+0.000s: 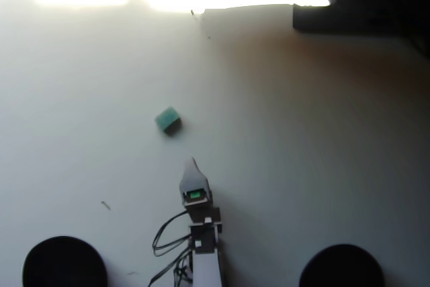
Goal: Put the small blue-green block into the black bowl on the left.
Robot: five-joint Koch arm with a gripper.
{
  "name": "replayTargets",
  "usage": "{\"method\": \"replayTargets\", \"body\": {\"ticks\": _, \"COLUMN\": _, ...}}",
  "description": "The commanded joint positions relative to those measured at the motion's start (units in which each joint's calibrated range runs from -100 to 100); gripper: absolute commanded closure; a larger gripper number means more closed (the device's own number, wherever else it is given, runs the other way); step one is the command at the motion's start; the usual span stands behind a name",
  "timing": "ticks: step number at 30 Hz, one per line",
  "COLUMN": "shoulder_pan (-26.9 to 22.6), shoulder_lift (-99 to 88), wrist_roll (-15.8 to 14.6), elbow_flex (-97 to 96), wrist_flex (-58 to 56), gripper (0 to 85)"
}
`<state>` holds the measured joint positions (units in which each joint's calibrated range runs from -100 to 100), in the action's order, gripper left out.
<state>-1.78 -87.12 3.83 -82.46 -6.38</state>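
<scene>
Blown-out glare along the top edge; soft, slightly blurred overall.

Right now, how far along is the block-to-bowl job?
Early stage, nothing delivered. The small blue-green block sits on the white table, untouched. In the overhead view the gripper points toward it from below, apart from it and holding nothing; only one tip shows, so its opening cannot be told. Left: reach, grasp, carry to the black bowl at lower left, which looks empty.

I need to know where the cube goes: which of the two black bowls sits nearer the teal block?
The black bowl at the overhead view's lower left; the small blue-green block lies left of centre, farther from the lower-right bowl.
</scene>
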Motion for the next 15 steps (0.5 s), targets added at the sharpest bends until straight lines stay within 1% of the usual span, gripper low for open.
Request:
{"method": "replayTargets", "body": {"ticks": 1, "shoulder_pan": -0.3, "shoulder_lift": -1.1, "wrist_roll": 2.5, "elbow_flex": 3.8, "wrist_flex": -2.7, "gripper": 36.4}}
{"method": "replayTargets", "body": {"ticks": 3, "shoulder_pan": -0.5, "shoulder_lift": -0.8, "wrist_roll": 2.9, "elbow_flex": 6.5, "wrist_flex": -4.4, "gripper": 36.5}}
{"method": "replayTargets", "body": {"ticks": 5, "shoulder_pan": -1.1, "shoulder_lift": 1.6, "wrist_roll": 3.0, "elbow_flex": 11.8, "wrist_flex": -8.7, "gripper": 36.5}}
{"method": "replayTargets", "body": {"ticks": 9, "shoulder_pan": -3.7, "shoulder_lift": 5.7, "wrist_roll": 2.8, "elbow_flex": 20.5, "wrist_flex": -14.4, "gripper": 36.7}}
{"method": "replayTargets", "body": {"ticks": 13, "shoulder_pan": -6.5, "shoulder_lift": 16.9, "wrist_roll": 3.5, "elbow_flex": 31.3, "wrist_flex": -22.7, "gripper": 36.7}}
{"method": "replayTargets", "body": {"ticks": 15, "shoulder_pan": -7.6, "shoulder_lift": 22.2, "wrist_roll": 4.2, "elbow_flex": 35.5, "wrist_flex": -25.0, "gripper": 36.5}}
